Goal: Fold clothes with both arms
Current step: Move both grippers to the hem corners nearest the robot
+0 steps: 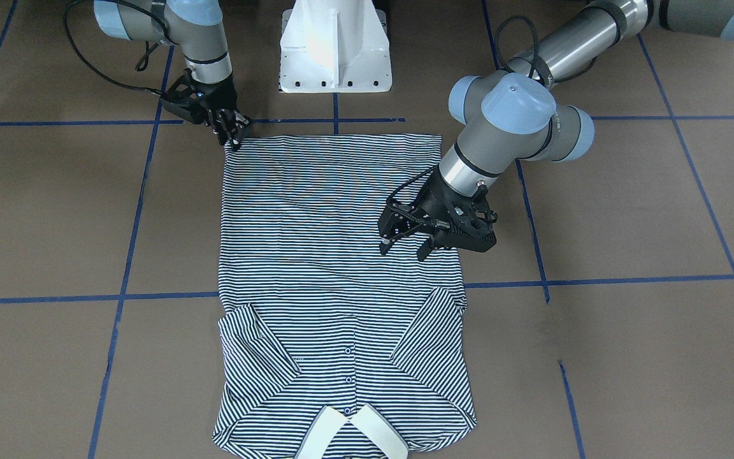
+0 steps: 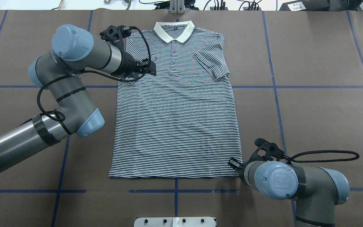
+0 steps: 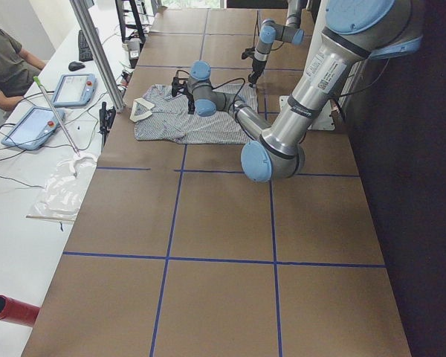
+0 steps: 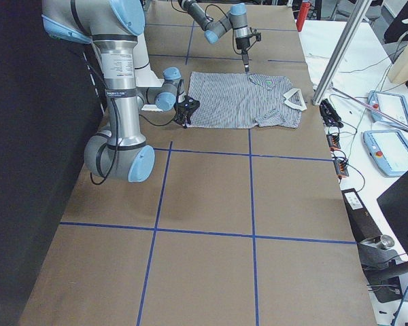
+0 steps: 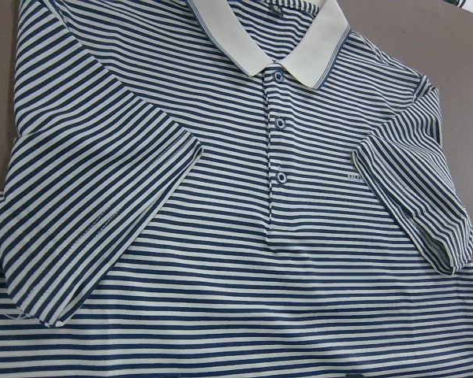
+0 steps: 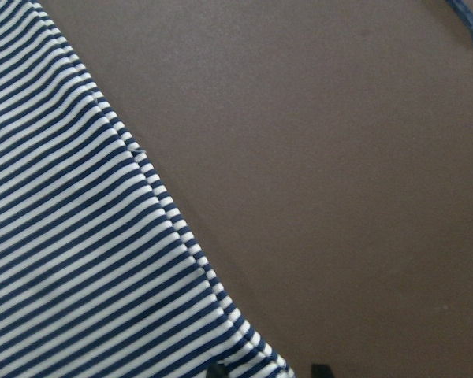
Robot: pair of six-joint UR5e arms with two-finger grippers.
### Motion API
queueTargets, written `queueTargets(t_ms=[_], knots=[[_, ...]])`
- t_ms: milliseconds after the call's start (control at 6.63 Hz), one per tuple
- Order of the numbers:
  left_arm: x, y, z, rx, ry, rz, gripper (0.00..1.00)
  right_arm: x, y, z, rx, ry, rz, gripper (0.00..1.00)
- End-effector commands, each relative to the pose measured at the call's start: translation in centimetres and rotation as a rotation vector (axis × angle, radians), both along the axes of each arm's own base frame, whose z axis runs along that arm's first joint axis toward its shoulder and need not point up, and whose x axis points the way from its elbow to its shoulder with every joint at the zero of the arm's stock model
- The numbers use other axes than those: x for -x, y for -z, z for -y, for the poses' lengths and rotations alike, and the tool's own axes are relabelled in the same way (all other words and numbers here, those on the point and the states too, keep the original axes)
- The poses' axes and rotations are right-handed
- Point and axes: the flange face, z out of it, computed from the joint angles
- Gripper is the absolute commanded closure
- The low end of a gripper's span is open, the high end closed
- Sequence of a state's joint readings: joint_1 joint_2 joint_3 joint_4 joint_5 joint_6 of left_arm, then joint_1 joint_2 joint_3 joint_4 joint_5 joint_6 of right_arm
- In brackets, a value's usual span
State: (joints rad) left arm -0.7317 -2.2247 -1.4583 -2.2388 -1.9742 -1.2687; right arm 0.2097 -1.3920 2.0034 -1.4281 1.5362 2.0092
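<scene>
About to grip the shirt [image 1: 335,255], flat on the table [image 1: 628,210], collar away.
Close the right hand [image 1: 234,135], set narrow astride the near hem corner [image 6: 268,354]; lower the left hand [image 1: 403,248], spread wide over the shirt's side; lift both level.

Striped polo [image 2: 175,110] flat, sleeves [image 2: 211,61] folded inward

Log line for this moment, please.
polo shirt: flat, sleeves folded in | left gripper: open, over mid-body | right gripper: open, straddling hem corner | hem fold: pending
</scene>
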Motion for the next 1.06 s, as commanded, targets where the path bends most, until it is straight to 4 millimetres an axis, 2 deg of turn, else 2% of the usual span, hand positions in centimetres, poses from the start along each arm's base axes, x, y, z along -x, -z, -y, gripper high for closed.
queueTargets(t_ms=[0,151,302,453,604,754,905], knots=[[0.0,-0.1,0.0,0.002,0.0,0.003,0.24,-0.5,0.9,0.0,0.0,0.002,0.021,1.0],[0.6,1.0,-0.5,-0.005,0.004,-0.015,0.24,-1.6,2.1,0.0,-0.004,0.002,0.047,1.0],[2.3,-0.2,-5.2,0.082,0.008,-0.009,0.24,-1.8,2.6,-0.1,-0.001,0.007,0.06,1.0],[2.3,-2.5,-11.6,0.109,0.031,0.065,0.24,-2.1,2.9,-0.1,-0.002,0.006,0.066,1.0],[-0.2,-4.9,-18.1,0.223,0.038,0.145,0.25,-2.2,3.0,0.0,-0.001,0.005,0.069,1.0],[-1.0,-6.1,-22.1,0.28,0.027,0.163,0.25,-2.4,3.0,0.1,0.0,0.005,0.07,1.0],[-0.6,-9.4,-25.6,0.277,0.052,0.221,0.25,-2.4,2.9,0.1,-0.001,0.006,0.066,1.0]])
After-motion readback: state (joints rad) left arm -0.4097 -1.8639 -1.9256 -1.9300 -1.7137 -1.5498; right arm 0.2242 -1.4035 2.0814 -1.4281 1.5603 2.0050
